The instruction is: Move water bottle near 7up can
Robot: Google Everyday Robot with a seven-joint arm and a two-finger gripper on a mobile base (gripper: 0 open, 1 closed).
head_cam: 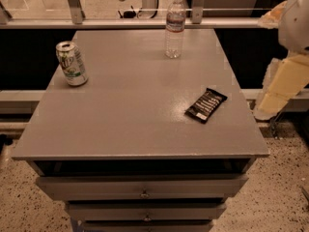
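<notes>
- Where the water bottle [175, 28] stands, upright at the far edge of the desk [125, 124] and a little right of its middle, it is well apart from everything else on the top.
- From where I stand it is a small clear bottle with a ribbed body, a white cap and a pale label band round its upper part.
- Well off to its left, near the left edge of the desk, the 7up can [71, 63] stands upright and shorter than the bottle, with a green and white label under a shiny metal top.
- On the right side, nearer the front, a flat black snack wrapper [206, 105] lies askew, apart from both the bottle and the can.
- Off the right edge of the desk, the arm [287, 76] shows as a pale cream link slanting down and to the left under a white rounded joint.
- At the link's lower end the gripper [267, 106] hangs beside the desk's right edge, well apart from the bottle.
- Whether the gripper is open or closed I cannot tell.
- Much of the arm is cut off at the right border.
- Below the top, three drawers [143, 187] with small knobs are visible, the lowest cut off at the bottom.
- Behind the desk runs a rail [96, 24] with metal posts, and the floor [285, 197] is speckled.
</notes>
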